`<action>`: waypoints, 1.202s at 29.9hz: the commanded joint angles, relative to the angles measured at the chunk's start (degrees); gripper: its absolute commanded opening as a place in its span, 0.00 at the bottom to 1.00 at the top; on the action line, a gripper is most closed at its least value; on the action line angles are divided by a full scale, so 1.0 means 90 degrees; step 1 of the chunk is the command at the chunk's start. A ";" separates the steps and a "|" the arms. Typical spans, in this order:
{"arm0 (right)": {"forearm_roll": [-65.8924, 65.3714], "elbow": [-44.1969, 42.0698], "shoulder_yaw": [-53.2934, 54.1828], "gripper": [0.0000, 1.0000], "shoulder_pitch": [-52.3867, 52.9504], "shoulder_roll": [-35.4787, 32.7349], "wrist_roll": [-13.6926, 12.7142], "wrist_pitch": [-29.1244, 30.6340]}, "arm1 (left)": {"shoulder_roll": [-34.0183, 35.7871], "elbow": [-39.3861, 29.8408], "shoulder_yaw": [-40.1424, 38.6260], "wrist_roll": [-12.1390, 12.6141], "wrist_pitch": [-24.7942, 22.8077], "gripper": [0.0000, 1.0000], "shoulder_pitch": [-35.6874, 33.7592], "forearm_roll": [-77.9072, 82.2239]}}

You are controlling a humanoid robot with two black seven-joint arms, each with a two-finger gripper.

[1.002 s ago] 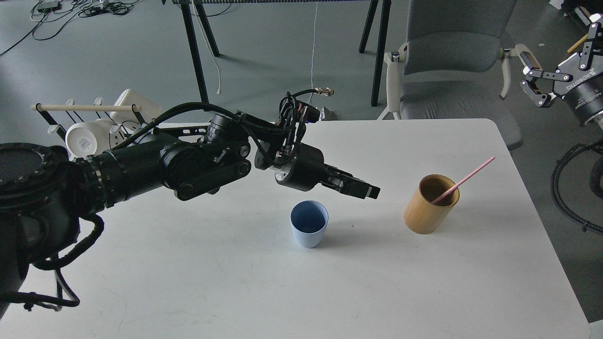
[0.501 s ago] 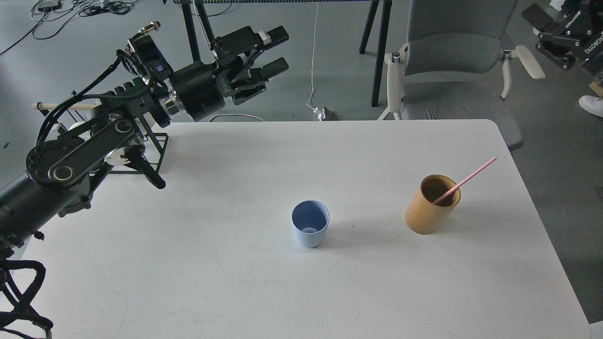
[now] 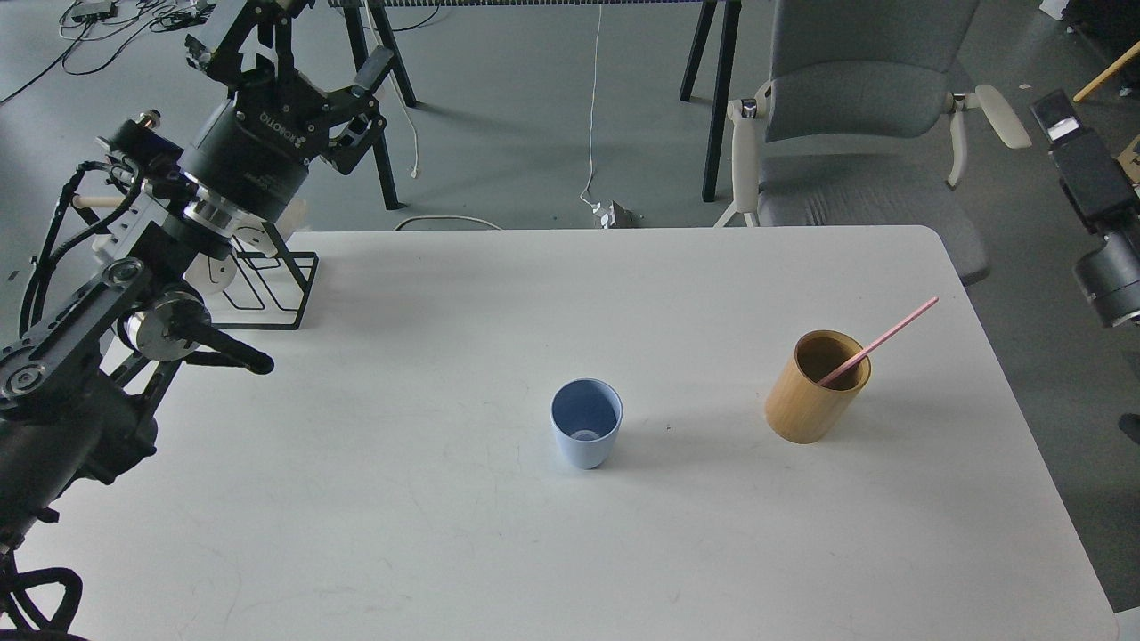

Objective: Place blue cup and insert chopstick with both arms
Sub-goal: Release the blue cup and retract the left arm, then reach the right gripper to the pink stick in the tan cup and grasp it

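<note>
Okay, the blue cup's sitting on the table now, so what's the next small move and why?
Probably bring the right gripper down toward the free upper end of the pink chopstick. The blue cup stands upright and empty mid-table, while the chopstick leans in the wooden cylinder on the right, nearer that arm. The left gripper is open, raised over the table's far left corner.

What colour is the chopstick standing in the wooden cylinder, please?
Pink; the chopstick shows best in the head view.
</note>
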 commanded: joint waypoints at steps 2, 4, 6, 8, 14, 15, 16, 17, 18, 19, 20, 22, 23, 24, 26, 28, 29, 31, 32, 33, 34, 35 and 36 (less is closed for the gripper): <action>-0.0014 -0.0188 -0.0528 0.99 -0.0385 0.0002 -0.0001 -0.0013 | -0.0030 -0.0034 -0.0012 -0.0001 -0.0002 0.94 0.0134 -0.0291; -0.0023 -0.0257 -0.0665 0.99 -0.0493 0.0012 -0.0001 -0.0013 | -0.0030 -0.0025 -0.0012 -0.0001 -0.0002 0.94 0.0163 -0.0360; -0.0082 -0.0402 -0.0880 0.99 -0.0513 0.0060 -0.0001 -0.0013 | -0.0020 -0.0025 -0.0012 -0.0001 -0.0002 0.94 0.0192 -0.0380; -0.0189 -0.0607 -0.1007 0.99 -0.0513 0.0216 -0.0001 -0.0013 | -0.0020 -0.0005 -0.0002 -0.0001 -0.0002 0.94 0.0241 -0.0380; -0.0395 -0.1115 -0.1057 0.97 -0.0513 0.0899 -0.0001 -0.0013 | -0.0059 0.0024 -0.0002 -0.0001 -0.0002 0.95 0.0378 -0.0380; -0.0404 -0.1213 -0.1057 0.96 -0.0504 0.1045 -0.0001 -0.0013 | -0.0060 0.0034 0.0008 -0.0001 -0.0002 0.95 0.0407 -0.0380; -0.0414 -0.1291 -0.1057 0.95 -0.0503 0.1182 -0.0001 -0.0013 | -0.0060 0.0044 0.0018 -0.0001 -0.0002 0.95 0.0436 -0.0380; -0.0433 -0.1389 -0.1057 0.94 -0.0484 0.1319 -0.0001 -0.0013 | -0.0069 0.0053 0.0018 -0.0001 -0.0002 0.95 0.0466 -0.0380; -0.0482 -0.1506 -0.1057 0.92 -0.0465 0.1446 -0.0001 -0.0013 | -0.0079 0.0054 0.0018 -0.0001 -0.0002 0.95 0.0476 -0.0380; -0.0540 -0.1613 -0.1057 0.92 -0.0445 0.1554 -0.0001 -0.0013 | -0.0108 0.0063 0.0018 -0.0001 -0.0002 0.95 0.0476 -0.0390; -0.0609 -0.1721 -0.1057 0.91 -0.0435 0.1642 -0.0001 -0.0013 | -0.0118 0.0073 0.0027 -0.0001 -0.0002 0.95 0.0485 -0.0390; -0.0726 -0.1858 -0.1057 0.88 -0.0425 0.1759 -0.0001 -0.0013 | -0.0118 0.0073 0.0027 -0.0001 -0.0002 0.96 0.0524 -0.0390; -0.0775 -0.1878 -0.1057 0.86 -0.0425 0.1798 -0.0001 -0.0013 | -0.0118 0.0073 0.0027 -0.0001 -0.0002 0.96 0.0544 -0.0390; -0.0824 -0.1897 -0.1057 0.83 -0.0425 0.1828 -0.0001 -0.0013 | -0.0118 0.0073 0.0027 -0.0001 -0.0002 0.96 0.0544 -0.0399; -0.0902 -0.1888 -0.1086 0.75 -0.0425 0.1877 -0.0001 -0.0013 | -0.0128 0.0083 0.0027 -0.0001 -0.0002 0.96 0.0554 -0.0399; -0.0941 -0.1888 -0.1270 0.70 -0.0406 0.1887 -0.0001 -0.0013 | -0.0138 0.0092 0.0037 -0.0001 -0.0002 0.96 0.0564 -0.0399; -0.0941 -0.1878 -0.1349 0.69 -0.0386 0.1887 -0.0001 -0.0013 | -0.0167 0.0112 0.0028 -0.0001 -0.0002 0.96 0.0564 -0.0399; -0.0951 -0.1868 -0.1486 0.68 -0.0309 0.1887 -0.0001 -0.0013 | -0.0245 0.0151 0.0027 -0.0001 -0.0002 0.96 0.0593 -0.0399; -0.0951 -0.1868 -0.1535 0.66 -0.0289 0.1887 -0.0001 -0.0013 | -0.0255 0.0171 0.0027 -0.0001 -0.0002 0.96 0.0603 -0.0399; -0.0951 -0.1868 -0.1564 0.66 -0.0269 0.1887 -0.0001 -0.0013 | -0.0265 0.0180 0.0027 -0.0001 -0.0002 0.96 0.0603 -0.0399; -0.0961 -0.1868 -0.1593 0.66 -0.0269 0.1887 -0.0001 -0.0013 | -0.0265 0.0180 0.0037 -0.0001 -0.0002 0.96 0.0612 -0.0399; -0.0961 -0.1868 -0.1594 0.66 -0.0269 0.1887 -0.0001 -0.0013 | -0.0265 0.0190 0.0028 -0.0001 -0.0002 0.97 0.0651 -0.0399; -0.0990 -0.1868 -0.1603 0.66 -0.0269 0.1877 -0.0001 -0.0013 | -0.0265 0.0190 0.0027 -0.0001 -0.0002 0.97 0.0690 -0.0399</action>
